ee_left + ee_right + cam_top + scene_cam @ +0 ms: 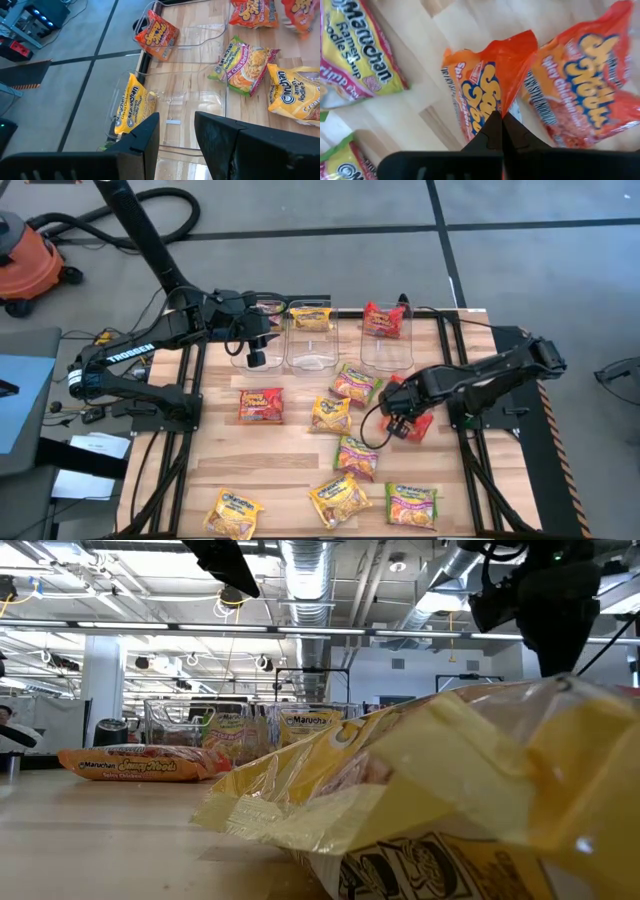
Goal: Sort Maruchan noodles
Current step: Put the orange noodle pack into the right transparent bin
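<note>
Mostly hidden: right gripper (501, 122) clamped on red-orange packet (485, 85); left gripper (176, 131) parted, empty, above bins (312, 350).

The high view looks down at a slant on the whole table (300, 445). The low view sits at table height, very near a yellow packet (450, 790). The left wrist view looks down into the clear bins (200, 45), at 12 o'clock on the table. The right wrist view is close above red-orange packets (485, 95), at 3 o'clock.
</note>
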Available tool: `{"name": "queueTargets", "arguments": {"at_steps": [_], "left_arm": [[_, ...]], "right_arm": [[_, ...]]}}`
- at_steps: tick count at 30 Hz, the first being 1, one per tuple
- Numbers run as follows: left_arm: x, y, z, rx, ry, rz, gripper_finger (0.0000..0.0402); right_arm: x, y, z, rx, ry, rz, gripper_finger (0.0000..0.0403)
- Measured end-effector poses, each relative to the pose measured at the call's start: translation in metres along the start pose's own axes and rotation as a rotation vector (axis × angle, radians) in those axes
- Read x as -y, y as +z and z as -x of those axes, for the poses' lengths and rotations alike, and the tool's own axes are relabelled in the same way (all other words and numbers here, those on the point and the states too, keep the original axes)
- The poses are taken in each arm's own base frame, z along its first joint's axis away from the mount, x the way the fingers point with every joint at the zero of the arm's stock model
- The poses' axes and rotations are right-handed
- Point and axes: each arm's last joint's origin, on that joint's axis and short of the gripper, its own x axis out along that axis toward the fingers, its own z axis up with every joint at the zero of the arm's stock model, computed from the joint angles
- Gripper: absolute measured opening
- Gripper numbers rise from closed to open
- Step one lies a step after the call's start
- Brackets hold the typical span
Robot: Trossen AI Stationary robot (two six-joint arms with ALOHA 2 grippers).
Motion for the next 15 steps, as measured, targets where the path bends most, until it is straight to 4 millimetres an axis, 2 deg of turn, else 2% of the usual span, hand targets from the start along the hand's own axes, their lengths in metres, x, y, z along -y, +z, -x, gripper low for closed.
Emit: {"name": "queueTargets", "arguments": {"at_steps": [6,15], "left_arm": [[0.000,0.000,0.000,0.000,0.000,0.000,0.0114],[0.000,0.000,0.000,0.000,0.000,0.000,0.0114]], "right_arm": [[0.004,0.006,0.007,0.023,-0.020,0.002,0.0003],[0.008,0.003,-0.005,0.003,-0.038,-0.018,0.0003]]}}
